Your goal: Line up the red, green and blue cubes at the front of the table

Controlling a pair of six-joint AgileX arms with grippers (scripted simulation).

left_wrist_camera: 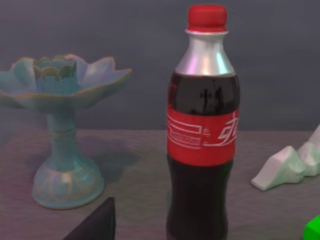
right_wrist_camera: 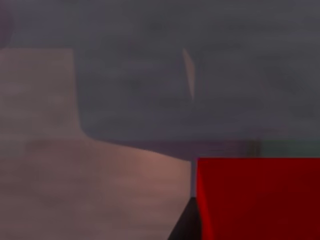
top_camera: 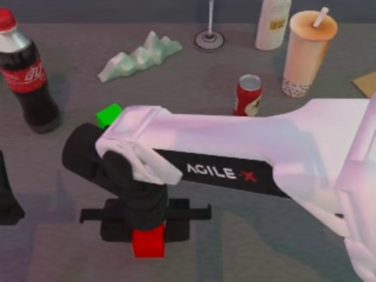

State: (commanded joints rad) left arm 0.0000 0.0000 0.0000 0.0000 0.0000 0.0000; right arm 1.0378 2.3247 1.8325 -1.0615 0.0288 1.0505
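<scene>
Top view: the right arm reaches across from the table's right, and the right gripper [top_camera: 147,226] sits low over the front of the table [top_camera: 264,247], left of centre.
Claw state: the black jaws flank the red cube [top_camera: 147,241]; they look pinched on it, though the contact itself is hidden under the wrist.
Red cube: at the gripper's tip near the front edge; whether it rests on the surface or hangs just above cannot be told.
Green cube [top_camera: 108,114]: farther back on the left, half hidden by the right arm's white link, untouched.
Blue cube: not visible in any view.
Left gripper [top_camera: 7,202]: parked at the left edge.
Risk, release: opening unevenly could drag or twist the red cube out of line.
Risk, retreat: the arm's swing passes near the green cube and the soda can [top_camera: 247,94]; a low pull-back might knock either.
</scene>
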